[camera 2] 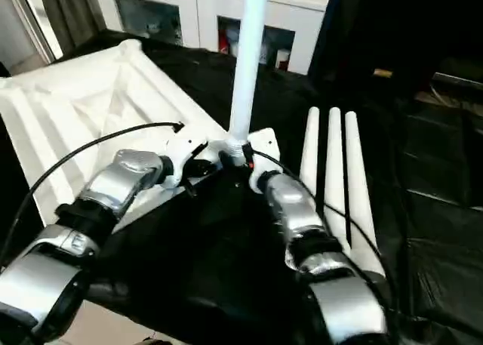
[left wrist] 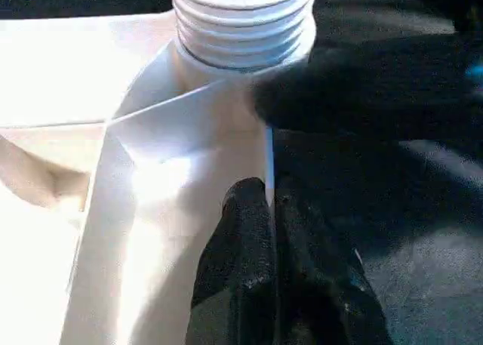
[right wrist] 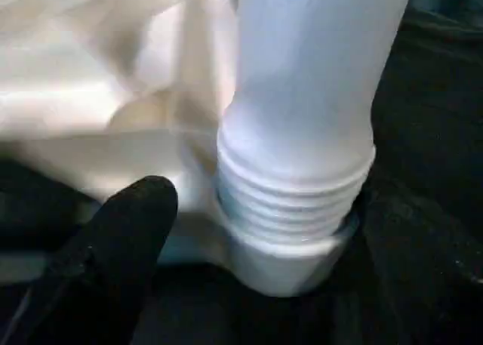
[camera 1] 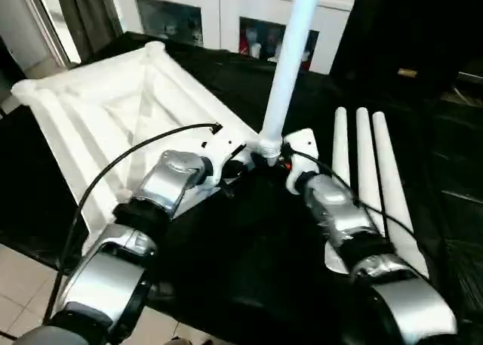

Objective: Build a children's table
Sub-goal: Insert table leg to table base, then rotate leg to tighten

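One leg (camera 1: pixel 290 54) stands upright in the tabletop (camera 1: pixel 98 111) corner socket; left tool (left wrist: pixel 270 209) pinched on the rim, right tool (right wrist: pixel 249 232) fingers spread around the leg's threaded base.

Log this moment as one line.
white tubular leg: upright in corner socket | white plastic ribbed tabletop: upside down | spare legs: three on black cloth

Daylight enters from the far left, and the white tabletop (camera 1: pixel 113 111) is bright, but its ribs stay clearly visible. The black cloth (camera 1: pixel 249 247) stays dim with little detail. In the wrist views the threaded leg (right wrist: pixel 302 133) looks soft, the black fingers (left wrist: pixel 256 284) blurred.
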{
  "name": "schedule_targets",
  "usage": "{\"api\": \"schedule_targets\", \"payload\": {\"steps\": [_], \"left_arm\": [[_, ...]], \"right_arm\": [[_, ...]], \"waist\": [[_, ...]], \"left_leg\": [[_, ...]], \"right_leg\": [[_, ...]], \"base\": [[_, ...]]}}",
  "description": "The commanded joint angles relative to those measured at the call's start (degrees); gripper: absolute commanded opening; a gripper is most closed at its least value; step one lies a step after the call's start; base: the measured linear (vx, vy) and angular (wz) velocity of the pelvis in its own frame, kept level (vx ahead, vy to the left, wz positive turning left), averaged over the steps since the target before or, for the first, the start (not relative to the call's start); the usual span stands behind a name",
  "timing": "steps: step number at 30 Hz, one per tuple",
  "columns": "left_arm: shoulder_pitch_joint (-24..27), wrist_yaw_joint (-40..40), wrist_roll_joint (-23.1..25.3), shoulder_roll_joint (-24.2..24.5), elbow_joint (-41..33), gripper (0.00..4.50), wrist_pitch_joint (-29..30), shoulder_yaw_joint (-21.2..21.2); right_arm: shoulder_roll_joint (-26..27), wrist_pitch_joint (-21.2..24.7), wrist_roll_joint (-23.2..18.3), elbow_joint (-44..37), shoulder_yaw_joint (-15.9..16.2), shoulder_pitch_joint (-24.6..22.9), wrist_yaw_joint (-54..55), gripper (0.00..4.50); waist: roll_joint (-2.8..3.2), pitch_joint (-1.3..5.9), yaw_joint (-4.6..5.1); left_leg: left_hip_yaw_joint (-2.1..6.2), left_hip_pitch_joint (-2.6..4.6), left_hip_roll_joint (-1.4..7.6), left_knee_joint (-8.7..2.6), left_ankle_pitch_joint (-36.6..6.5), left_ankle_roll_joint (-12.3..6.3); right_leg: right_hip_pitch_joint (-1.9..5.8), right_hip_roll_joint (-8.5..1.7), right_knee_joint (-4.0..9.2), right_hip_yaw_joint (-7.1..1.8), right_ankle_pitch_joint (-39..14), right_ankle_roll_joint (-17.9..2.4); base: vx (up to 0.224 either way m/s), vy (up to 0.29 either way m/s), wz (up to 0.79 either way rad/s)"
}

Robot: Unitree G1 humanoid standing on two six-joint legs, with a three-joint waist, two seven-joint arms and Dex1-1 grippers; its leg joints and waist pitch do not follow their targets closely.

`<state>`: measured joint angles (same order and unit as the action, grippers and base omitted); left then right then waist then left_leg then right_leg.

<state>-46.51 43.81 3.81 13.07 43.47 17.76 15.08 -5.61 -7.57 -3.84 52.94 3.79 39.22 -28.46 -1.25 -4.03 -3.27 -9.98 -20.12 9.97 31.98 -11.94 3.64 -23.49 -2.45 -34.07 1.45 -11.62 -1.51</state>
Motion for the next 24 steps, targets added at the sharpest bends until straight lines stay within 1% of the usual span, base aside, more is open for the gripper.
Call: {"api": "schedule_targets", "payload": {"steps": [1,2,3,4,5,6,7,8,9,11,12,13,14,15,16,17,18,19,22,23,24], "left_arm": [[3.0,3.8,0.7,0.8,0.1,0.0,-0.9,2.6],[3.2,4.2,0.6,1.0,-0.3,0.0,-0.8,2.6],[3.8,5.4,0.6,1.7,-1.3,0.0,-1.4,2.8],[4.8,7.6,0.3,2.7,-3.0,0.0,-2.0,3.2],[5.6,9.3,0.0,3.3,-4.4,0.0,-2.4,3.5],[7.2,13.2,-0.8,4.8,-7.2,0.0,-3.9,4.3],[7.6,14.4,-1.1,5.3,-8.1,0.0,-4.2,4.6],[7.6,14.4,-1.1,5.3,-8.1,0.0,-4.2,4.6],[8.8,17.1,-2.0,6.3,-10.3,0.0,-4.5,5.0],[9.6,18.9,-2.4,7.3,-11.7,0.0,-4.4,5.3],[11.0,22.3,-3.2,9.2,-14.0,0.0,-5.7,6.0],[11.5,23.4,-3.4,9.9,-15.0,0.0,-5.7,6.1],[12.1,24.8,-3.9,10.7,-16.0,0.0,-6.0,6.2],[12.2,25.0,-3.9,10.8,-16.1,0.0,-6.0,6.2],[13.0,26.7,-4.4,11.9,-17.8,0.0,-5.8,6.1],[13.3,27.2,-4.5,12.3,-18.4,0.0,-5.7,6.1],[13.8,28.5,-5.1,12.9,-19.4,0.0,-5.6,5.8],[13.8,28.6,-5.1,13.0,-19.5,0.0,-5.6,5.8],[14.2,29.2,-5.3,13.5,-20.6,0.0,-5.1,5.8],[14.2,29.2,-5.3,13.5,-20.6,0.0,-5.1,5.8],[14.6,29.6,-5.5,14.1,-21.7,0.0,-4.7,5.9]], "right_arm": [[-1.9,3.0,-0.9,-7.2,1.8,-2.3,-7.5,4.49],[-2.5,3.5,-1.1,-8.5,1.9,-2.8,-8.6,4.49],[-4.0,4.6,-1.8,-11.7,2.1,-4.0,-10.9,4.49],[-5.7,5.9,-2.4,-15.4,2.5,-5.3,-13.0,4.49],[-6.8,6.5,-2.8,-17.7,2.8,-6.1,-14.1,4.49],[-8.6,7.8,-3.4,-21.0,3.2,-7.2,-16.3,4.49],[-9.1,8.3,-3.6,-22.1,3.4,-7.6,-17.1,4.49],[-9.1,8.3,-3.6,-22.1,3.4,-7.6,-17.1,4.49],[-10.5,10.2,-4.3,-24.7,4.1,-8.6,-19.4,4.49],[-11.6,11.5,-4.8,-26.8,4.5,-9.5,-21.3,4.49],[-13.3,13.8,-6.0,-30.0,5.1,-10.9,-24.7,4.49],[-14.1,15.0,-6.5,-31.7,5.3,-11.6,-26.4,4.49],[-14.9,15.8,-6.8,-33.0,5.8,-12.4,-28.0,4.49],[-15.0,15.9,-6.8,-33.2,5.8,-12.4,-28.1,4.49],[-16.4,17.5,-7.3,-35.8,6.7,-13.7,-30.3,4.49],[-16.9,17.9,-7.5,-36.5,7.1,-14.1,-31.0,4.49],[-17.6,18.4,-7.6,-37.5,7.7,-14.6,-31.8,4.49],[-17.6,18.5,-7.7,-37.5,7.8,-14.6,-32.0,4.49],[-18.1,19.4,-7.7,-38.5,8.1,-15.0,-32.6,4.49],[-18.1,19.4,-7.7,-38.5,8.1,-15.0,-32.6,4.49],[-18.3,20.4,-7.8,-39.5,8.2,-15.3,-32.8,4.49]], "waist": [[0.28,3.28,-0.45],[0.14,3.18,-0.48],[0.2,3.3,-0.5],[0.15,3.26,-0.5],[0.15,3.15,-0.67],[0.23,3.18,-0.71],[0.26,3.18,-0.73],[0.4,3.11,-0.68],[0.55,3.21,-0.7],[0.72,3.17,-0.77],[0.76,3.24,-1.13],[0.78,3.33,-1.34],[0.78,3.39,-1.61],[0.8,3.5,-2.08],[0.73,3.53,-2.13],[0.76,3.54,-2.31],[0.76,3.53,-2.42],[0.72,3.55,-2.33],[0.51,3.5,-2.22],[0.51,3.5,-2.22],[0.53,3.41,-2.21]], "left_leg": [[0.59,-0.05,3.23,-2.56,0.2,-10.0],[0.66,-0.03,3.53,-2.67,-0.7,-9.71],[0.64,0.07,3.56,-2.63,-0.7,-9.54],[0.62,0.11,3.55,-2.59,-0.8,-9.43],[0.69,0.04,3.66,-2.66,-0.9,-9.11],[0.74,0.08,3.74,-2.69,-1.1,-8.7],[0.74,0.08,3.83,-2.71,-1.3,-8.45],[0.63,0.22,3.83,-2.71,-1.5,-8.11],[0.51,0.37,3.73,-2.63,-1.6,-7.54],[0.57,0.36,3.83,-2.68,-1.8,-7.28],[0.48,0.49,3.85,-2.56,-1.6,-7.14],[0.5,0.41,3.91,-2.5,-1.1,-7.18],[0.43,0.42,3.92,-2.46,-0.6,-7.1],[0.36,0.44,3.88,-2.28,0.3,-7.05],[0.34,0.38,3.84,-2.27,0.5,-7.03],[0.38,0.39,3.86,-2.25,0.5,-6.96],[0.45,0.23,3.93,-2.26,-0.1,-6.62],[0.43,0.2,3.86,-2.24,-0.4,-6.47],[0.49,0.21,3.72,-2.32,-2.5,-5.06],[0.49,0.21,3.72,-2.32,-2.5,-5.06],[0.55,0.16,3.7,-2.36,-3.2,-4.38]], "right_leg": [[4.04,-5.72,2.23,-2.57,13.3,-18.2],[4.11,-5.75,2.24,-2.58,11.8,-18.1],[4.04,-5.76,2.21,-2.55,11.2,-18.1],[4.05,-5.67,2.21,-2.53,10.5,-18.1],[4.17,-5.83,2.29,-2.53,9.6,-17.9],[4.11,-5.96,2.32,-2.52,8.4,-17.7],[4.11,-5.94,2.26,-2.53,8.1,-17.6],[3.84,-5.83,2.33,-2.53,7.4,-17.6],[3.75,-5.75,2.29,-2.49,7.1,-17.9],[3.77,-5.74,2.24,-2.44,7.2,-17.9],[3.84,-5.68,2.12,-2.39,8.4,-17.9],[3.97,-5.72,1.95,-2.36,9.3,-17.7],[3.94,-5.49,1.85,-2.21,10.1,-17.6],[3.88,-5.46,1.59,-2.11,11.2,-17.5],[3.89,-5.44,1.56,-2.05,11.3,-17.5],[3.95,-5.41,1.55,-1.98,11.3,-17.4],[3.99,-5.65,1.57,-1.92,10.4,-17.1],[3.98,-5.61,1.58,-1.91,10.0,-17.0],[3.94,-5.81,1.9,-2.0,5.2,-16.5],[3.94,-5.81,1.9,-2.0,5.2,-16.5],[3.93,-5.89,2.02,-2.07,3.4,-16.2]], "base": [[0.0,0.0,0.0],[0.0,0.0,0.0],[0.0,0.0,0.0],[0.0,0.0,0.0],[0.0,0.0,0.0],[0.0,0.0,0.0],[0.0,0.0,0.0],[0.0,0.0,0.0],[0.0,0.0,0.0],[0.0,0.0,0.0],[0.0,0.0,0.0],[0.0,0.0,0.0],[0.0,0.0,0.0],[0.0,0.0,0.0],[0.0,0.0,0.0],[0.0,0.0,0.0],[0.0,0.0,0.0],[0.0,0.0,0.0],[0.0,0.0,0.0],[0.0,0.0,0.0],[0.0,0.0,0.0]]}}
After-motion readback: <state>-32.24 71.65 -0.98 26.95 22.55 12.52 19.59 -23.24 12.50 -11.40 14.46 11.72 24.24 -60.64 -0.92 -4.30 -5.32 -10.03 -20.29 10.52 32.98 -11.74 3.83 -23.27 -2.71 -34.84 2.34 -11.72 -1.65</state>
